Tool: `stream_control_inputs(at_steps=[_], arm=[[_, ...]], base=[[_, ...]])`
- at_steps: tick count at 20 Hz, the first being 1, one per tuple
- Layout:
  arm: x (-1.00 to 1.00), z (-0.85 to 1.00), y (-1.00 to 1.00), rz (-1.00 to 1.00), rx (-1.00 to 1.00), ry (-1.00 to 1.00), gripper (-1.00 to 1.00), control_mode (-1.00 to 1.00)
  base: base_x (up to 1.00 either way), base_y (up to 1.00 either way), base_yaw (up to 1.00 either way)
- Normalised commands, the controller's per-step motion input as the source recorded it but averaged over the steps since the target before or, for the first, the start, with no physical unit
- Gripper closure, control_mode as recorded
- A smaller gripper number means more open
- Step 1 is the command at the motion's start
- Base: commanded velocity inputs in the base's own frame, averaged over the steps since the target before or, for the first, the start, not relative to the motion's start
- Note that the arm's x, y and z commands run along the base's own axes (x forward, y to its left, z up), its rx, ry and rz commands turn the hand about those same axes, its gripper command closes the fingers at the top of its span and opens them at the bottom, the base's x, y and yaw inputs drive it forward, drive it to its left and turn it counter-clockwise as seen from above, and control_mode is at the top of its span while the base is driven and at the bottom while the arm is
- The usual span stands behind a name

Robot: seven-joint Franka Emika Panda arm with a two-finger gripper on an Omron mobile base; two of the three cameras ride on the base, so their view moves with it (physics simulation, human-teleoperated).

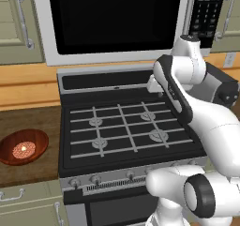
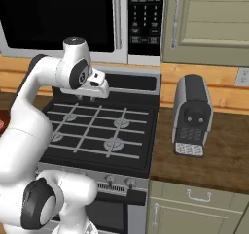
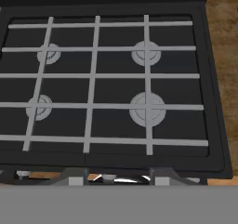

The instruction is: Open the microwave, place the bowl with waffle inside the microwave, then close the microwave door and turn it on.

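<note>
The gripper (image 2: 85,99) hangs over the back of the gas stove (image 1: 126,126), centre-left of the right base view, fingers apart and holding nothing. The microwave door (image 1: 115,18) fills the top of the left base view, shut. Down at the lower left of that view, the bowl (image 1: 23,146) sits on the wooden counter (image 1: 28,117) with the waffle (image 1: 24,149) inside it.

beige cabinets (image 2: 209,19), wood counter (image 2: 214,155) (dark), black stove (image 1: 126,126)
</note>
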Motion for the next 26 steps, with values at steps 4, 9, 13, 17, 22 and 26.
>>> stream_control_inputs(at_steps=[4,9,13,17,22,26], arm=[[-0.23,0.0,0.0,0.0,0.0,0.0,-1.0,-1.0],[-0.64,0.0,-0.01,0.0,0.0,-0.14,-1.0,-1.0],[-0.64,0.47,-0.02,0.0,0.0,-0.32,-1.0,-1.0],[-0.36,0.58,-0.05,0.0,0.0,-0.15,-1.0,-1.0],[-0.23,0.65,-0.14,0.0,0.0,-0.13,-1.0,-1.0],[-0.02,0.53,-0.33,0.0,0.0,-0.07,-1.0,-1.0]], base=[[0.0,0.0,0.0],[0.0,0.0,0.0],[0.0,0.0,0.0],[0.0,0.0,0.0],[0.0,0.0,0.0],[0.0,0.0,0.0]])
